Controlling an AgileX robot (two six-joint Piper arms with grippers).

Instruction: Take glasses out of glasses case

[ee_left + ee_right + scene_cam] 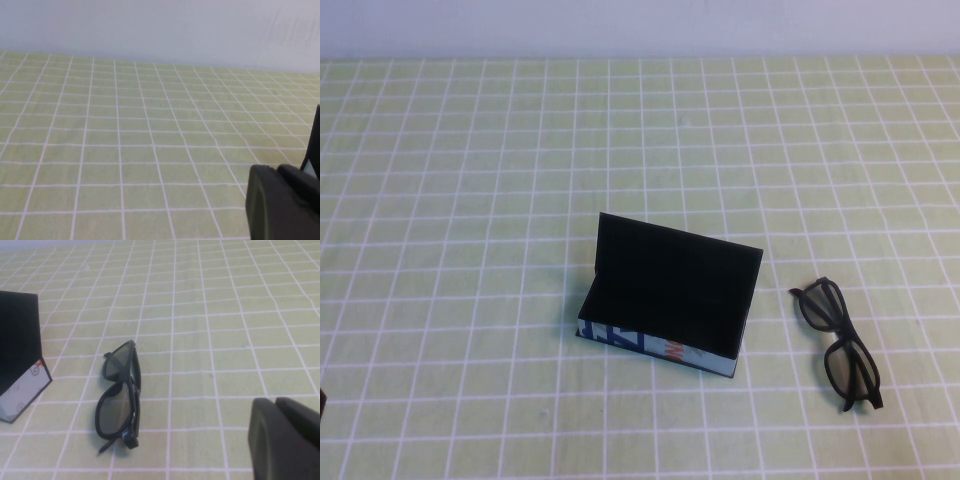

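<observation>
One big cloth [470, 200] covers the whole desk. It is light green with thin white lines that make squares. A plain pale wall [640, 25] runs along the far edge of the desk.

At the near left corner of the desk, only a tiny dark bit shows at the edge of the high view. The left gripper [285, 200] sits low over the green cloth on the left side, with nothing in it. It is closed.

Near the middle of the desk, a bit toward the near edge, stands the glasses case [665, 300]. Its lid is up and the inside is black. Its front side is light with blue and orange print.

Just right of the case, the glasses [840, 345] lie on the cloth, not touching it.

The right gripper [287, 437] sits low near the glasses, toward the near right corner, holding nothing. It is closed.
</observation>
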